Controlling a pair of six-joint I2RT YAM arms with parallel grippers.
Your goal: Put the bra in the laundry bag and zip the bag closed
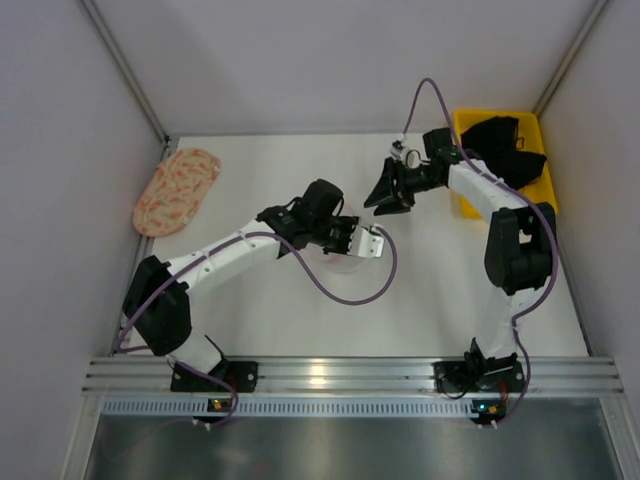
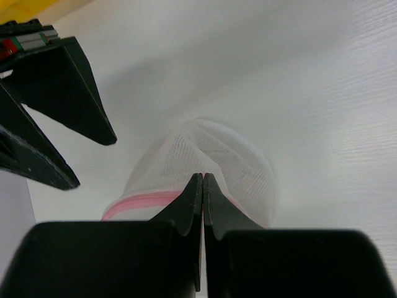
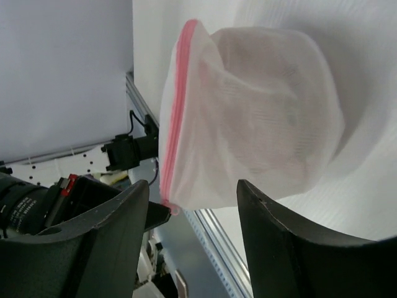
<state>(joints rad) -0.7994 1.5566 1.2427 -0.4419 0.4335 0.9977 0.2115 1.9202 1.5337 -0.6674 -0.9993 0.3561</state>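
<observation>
The laundry bag (image 3: 260, 112) is a white mesh pouch with a pink zip rim (image 3: 174, 112); it stands on edge at mid-table (image 1: 370, 243). My left gripper (image 2: 203, 177) is shut on the zip rim at its end, and one of its fingertips (image 3: 155, 214) shows by the pink zip pull. A faint pale pink shape, seemingly the bra (image 3: 267, 143), shows through the mesh. My right gripper (image 3: 192, 186) is open, its fingers apart on either side of the bag's near end without touching it. It sits just up and right of the left gripper (image 1: 390, 192).
A yellow bin (image 1: 470, 122) holding a black garment (image 1: 508, 145) stands at the back right, beside the right arm. A peach patterned oval fabric piece (image 1: 177, 190) lies at the back left. Purple cables loop over both arms.
</observation>
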